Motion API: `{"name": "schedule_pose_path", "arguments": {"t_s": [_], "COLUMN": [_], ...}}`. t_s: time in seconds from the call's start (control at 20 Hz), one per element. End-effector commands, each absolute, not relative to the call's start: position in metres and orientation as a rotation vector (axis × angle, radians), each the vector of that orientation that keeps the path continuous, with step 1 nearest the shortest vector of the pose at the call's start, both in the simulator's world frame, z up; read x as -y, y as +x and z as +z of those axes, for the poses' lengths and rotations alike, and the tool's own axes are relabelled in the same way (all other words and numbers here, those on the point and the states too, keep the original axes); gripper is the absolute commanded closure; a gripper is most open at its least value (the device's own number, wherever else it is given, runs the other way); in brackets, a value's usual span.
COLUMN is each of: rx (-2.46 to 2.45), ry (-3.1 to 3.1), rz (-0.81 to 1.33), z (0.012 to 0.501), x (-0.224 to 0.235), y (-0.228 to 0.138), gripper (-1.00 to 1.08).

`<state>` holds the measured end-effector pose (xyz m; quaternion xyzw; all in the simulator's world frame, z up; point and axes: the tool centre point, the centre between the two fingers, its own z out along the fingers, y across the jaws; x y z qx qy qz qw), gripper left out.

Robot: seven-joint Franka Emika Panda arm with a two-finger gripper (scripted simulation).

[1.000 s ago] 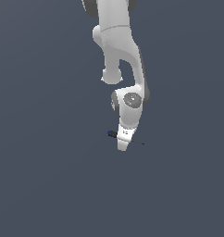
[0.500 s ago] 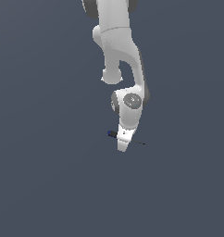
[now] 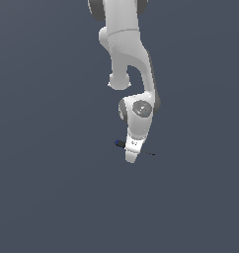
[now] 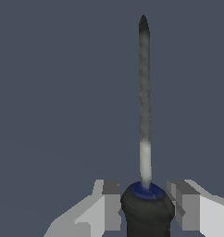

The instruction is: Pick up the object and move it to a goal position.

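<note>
The object (image 3: 120, 144) is a tiny tool lying flat on the grey floor. In the exterior view its black handle with a blue end pokes out to the left of my gripper (image 3: 132, 157), and its thin dark shaft (image 3: 149, 153) pokes out to the right. My gripper comes straight down on it, and the white hand hides the tool's middle. In the wrist view the black handle (image 4: 147, 210) with its blue collar fills the space between my two grey fingers (image 4: 110, 203), and both pads press against its sides. The shaft (image 4: 144, 92) points away from the hand.
A plain dark grey floor (image 3: 47, 188) runs in every direction. The white arm (image 3: 126, 54) descends from the upper edge of the exterior view.
My gripper has sunk slightly lower over the tool. The tool lies in the same place.
</note>
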<state>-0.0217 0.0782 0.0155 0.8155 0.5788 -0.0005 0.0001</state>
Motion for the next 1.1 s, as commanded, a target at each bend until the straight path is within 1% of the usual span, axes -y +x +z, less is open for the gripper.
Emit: {"name": "schedule_pose_path", "arguments": {"t_s": [0.0, 0.3, 0.75, 1.05], "rx": [-1.819, -1.819, -1.819, -1.819], "ry": [2.561, 2.562, 2.562, 2.562], "rz": [0.0, 0.0, 0.0, 0.0], "z": [0.016, 0.017, 0.019, 0.02], "x": [-0.081, -0.087, -0.101, -0.106], "y": [-0.016, 0.005, 0.047, 0.064], "gripper": [1.08, 1.08, 1.08, 1.08]}}
